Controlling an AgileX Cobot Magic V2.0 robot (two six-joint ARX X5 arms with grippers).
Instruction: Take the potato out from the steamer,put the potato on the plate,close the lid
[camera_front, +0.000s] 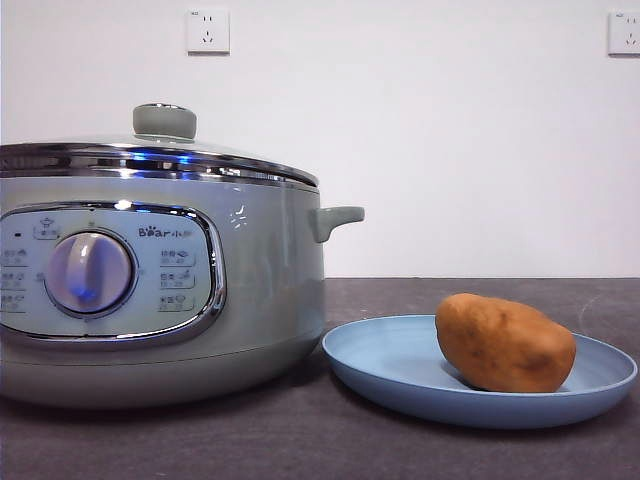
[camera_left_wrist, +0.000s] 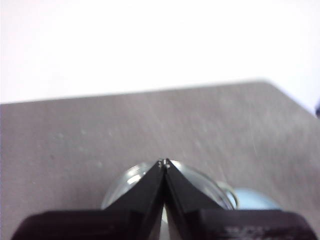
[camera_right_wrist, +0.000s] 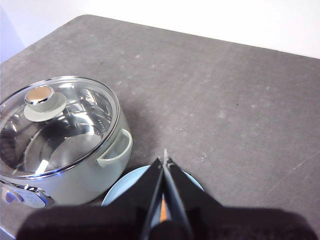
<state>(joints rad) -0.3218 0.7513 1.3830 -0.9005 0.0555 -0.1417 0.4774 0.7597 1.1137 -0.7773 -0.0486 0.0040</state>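
1. At the left of the front view stands the steamer (camera_front: 150, 300), a large pale sage-green pot on the dark grey table (camera_front: 300, 440). Its chrome-framed control panel (camera_front: 110, 275) faces the camera, with a round dial (camera_front: 88, 272) in the middle and the "Bear" logo to the dial's upper right.
2. The lid (camera_front: 160, 150) sits closed on the steamer, its chrome rim resting level on the pot's rim and its pale green knob (camera_front: 164, 121) upright on top. In the right wrist view the lid's glass shows the shiny inside of the pot with no potato in it.
3. A small side handle (camera_front: 335, 220) juts from the steamer's right side, above the near edge of the plate.
4. Right of the steamer lies the plate (camera_front: 390, 365), light blue and shallow, flat on the table, its left rim just beside the pot's base.
5. The potato (camera_front: 504, 343), orange-brown with darker patches, lies on its side on the right half of the plate.
6. On the white wall behind are two power sockets, one above the steamer (camera_front: 208, 30) and one at the upper right corner (camera_front: 624, 32).
7. The left gripper (camera_left_wrist: 164, 162) is clenched on nothing, jaw tips together, hanging over the lid's glass.
8. The right gripper (camera_right_wrist: 165, 161) is likewise closed and empty, jaws pressed tip to tip above the plate; a sliver of the potato's orange shows between them.
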